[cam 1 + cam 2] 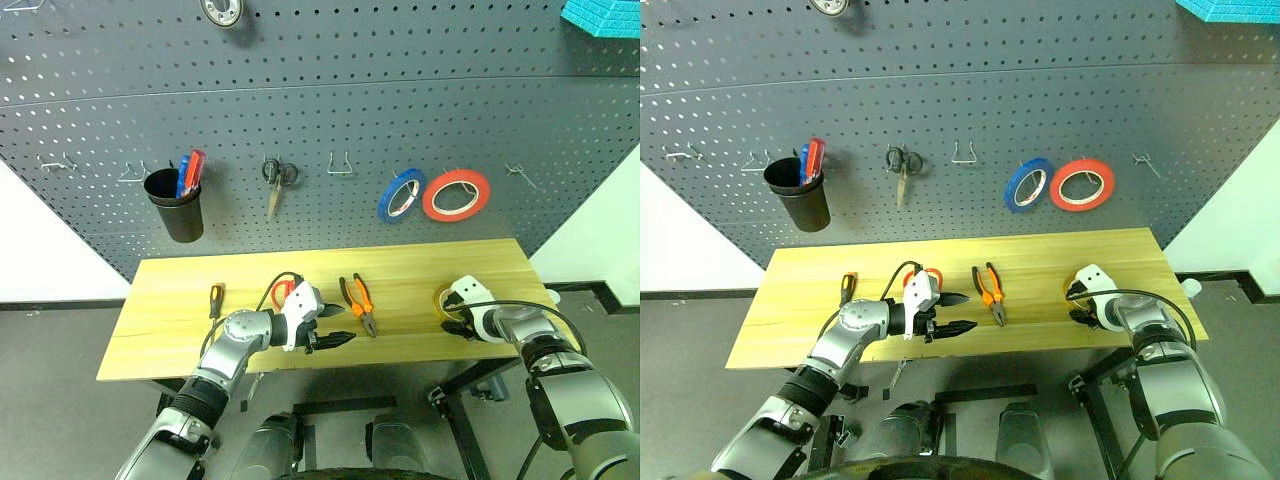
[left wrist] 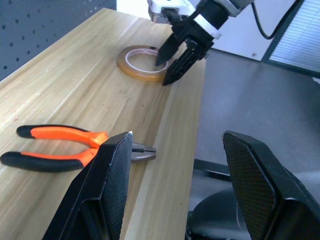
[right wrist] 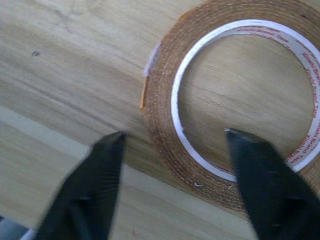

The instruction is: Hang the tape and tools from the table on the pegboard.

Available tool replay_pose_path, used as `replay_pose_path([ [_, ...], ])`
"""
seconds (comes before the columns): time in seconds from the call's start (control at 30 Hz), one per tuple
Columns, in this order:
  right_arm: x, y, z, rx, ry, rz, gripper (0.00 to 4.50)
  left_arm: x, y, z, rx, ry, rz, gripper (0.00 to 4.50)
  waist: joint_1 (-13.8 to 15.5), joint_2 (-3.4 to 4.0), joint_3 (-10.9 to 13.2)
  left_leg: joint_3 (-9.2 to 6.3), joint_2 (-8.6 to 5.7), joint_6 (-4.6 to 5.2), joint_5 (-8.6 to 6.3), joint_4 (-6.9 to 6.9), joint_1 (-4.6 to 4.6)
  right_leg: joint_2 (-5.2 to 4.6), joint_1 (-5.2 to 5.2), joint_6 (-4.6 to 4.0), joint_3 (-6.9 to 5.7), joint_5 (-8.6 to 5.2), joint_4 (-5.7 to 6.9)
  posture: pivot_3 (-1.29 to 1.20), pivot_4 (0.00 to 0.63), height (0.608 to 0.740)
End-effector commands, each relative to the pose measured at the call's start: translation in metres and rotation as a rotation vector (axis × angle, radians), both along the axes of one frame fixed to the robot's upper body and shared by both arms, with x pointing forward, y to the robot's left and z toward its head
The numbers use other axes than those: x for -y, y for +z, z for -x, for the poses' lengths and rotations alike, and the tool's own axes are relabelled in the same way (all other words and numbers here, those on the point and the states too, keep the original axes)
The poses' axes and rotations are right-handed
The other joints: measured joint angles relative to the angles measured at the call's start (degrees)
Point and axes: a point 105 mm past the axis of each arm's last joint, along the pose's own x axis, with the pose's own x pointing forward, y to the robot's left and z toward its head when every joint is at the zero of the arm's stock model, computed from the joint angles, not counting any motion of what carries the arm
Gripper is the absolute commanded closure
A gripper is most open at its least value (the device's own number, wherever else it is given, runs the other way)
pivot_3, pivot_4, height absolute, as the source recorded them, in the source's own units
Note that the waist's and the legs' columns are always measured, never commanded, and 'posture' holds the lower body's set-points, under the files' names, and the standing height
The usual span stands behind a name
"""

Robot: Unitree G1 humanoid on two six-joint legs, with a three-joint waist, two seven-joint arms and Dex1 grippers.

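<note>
Your left gripper (image 1: pixel 335 325) hangs open and empty over the table's (image 1: pixel 420 262) front edge, between the red-handled scissors (image 1: pixel 281 292) and the pliers (image 1: pixel 358 303); the screwdriver (image 1: pixel 214 299) lies further left. At the right end, your right gripper (image 2: pixel 172 65) straddles the near wall of the yellow tape (image 3: pixel 210 125), 1 finger inside, 1 outside, jaws apart. Seat deeper, then pinch squarely so the thin roll won't tip.

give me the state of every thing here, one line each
yellow tape: flat on the table, right gripper straddling its rim, not lifted
pliers: on table, shut
red scissors: on table
screwdriver: on table
left gripper: open, empty
blue roll, red roll: hung on pegboard
</note>
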Motion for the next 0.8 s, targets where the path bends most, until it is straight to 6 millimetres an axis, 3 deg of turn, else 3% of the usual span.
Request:
replay_pose_path([
  [0.03,-0.001,-0.004,0.004,-0.030,0.009,0.004,2.76,-0.003,0.009,-0.005,0.039,0.025,0.019,1.51,0.0,-0.02,0.0,0.00,0.00,0.00,0.00,0.01,0.00,0.00,0.01,0.00,0.00,0.00,0.00,-0.07,0.052,0.728],
  [0.07,-0.001,-0.004,0.004,-0.032,0.009,0.003,3.25,-0.004,0.009,-0.005,0.037,0.030,0.019,1.51,-0.1,-0.04,0.0,0.00,0.00,0.01,0.00,0.01,0.01,0.00,0.01,0.00,0.00,0.00,0.00,-0.07,0.052,0.728],
  [0.17,-0.002,-0.003,0.005,-0.037,0.005,-0.026,4.01,-0.005,0.007,-0.005,0.031,0.044,0.018,1.51,-0.2,-0.07,0.0,-0.02,0.00,0.04,0.02,0.01,0.01,0.00,0.00,0.00,0.00,0.00,0.00,-0.08,0.053,0.728],
  [0.3,0.002,-0.003,0.006,-0.021,-0.005,-0.019,4.03,-0.007,0.005,-0.005,0.025,0.061,0.019,1.51,-0.5,-0.07,0.0,-0.02,0.00,0.06,0.04,0.00,0.01,0.00,0.00,0.03,-0.01,0.00,0.00,-0.08,0.053,0.728],
  [0.4,0.013,0.009,-0.001,0.104,-0.005,0.028,4.03,-0.010,0.007,-0.009,0.074,0.106,0.018,1.51,-0.3,-0.07,0.0,-0.06,0.01,0.06,0.03,-0.01,0.01,-0.01,0.00,0.04,-0.02,-0.01,0.00,-0.07,0.051,0.728],
  [0.6,0.042,0.048,0.001,0.495,0.237,0.541,4.03,-0.010,0.030,-0.030,0.288,0.249,0.091,1.51,0.8,0.00,-0.1,0.00,-0.04,-0.02,-0.03,0.00,-0.09,-0.20,-0.33,0.07,0.02,-0.05,-0.04,-0.10,0.051,0.728],
  [0.67,0.044,0.056,0.003,0.561,0.261,0.619,4.03,-0.007,0.036,-0.032,0.324,0.261,0.124,1.51,0.4,-0.02,-0.1,0.12,-0.03,0.00,-0.03,0.00,-0.18,-0.20,-0.32,-0.08,0.08,-0.13,-0.03,-0.12,0.049,0.728],
  [0.8,0.049,0.095,0.005,0.800,0.337,0.899,4.03,0.018,0.066,-0.042,0.374,0.258,0.282,1.51,0.4,-0.06,-0.1,0.17,0.02,0.05,0.00,0.02,-0.18,-0.10,-0.26,-0.14,0.11,-0.12,0.00,-0.15,0.043,0.728],
])
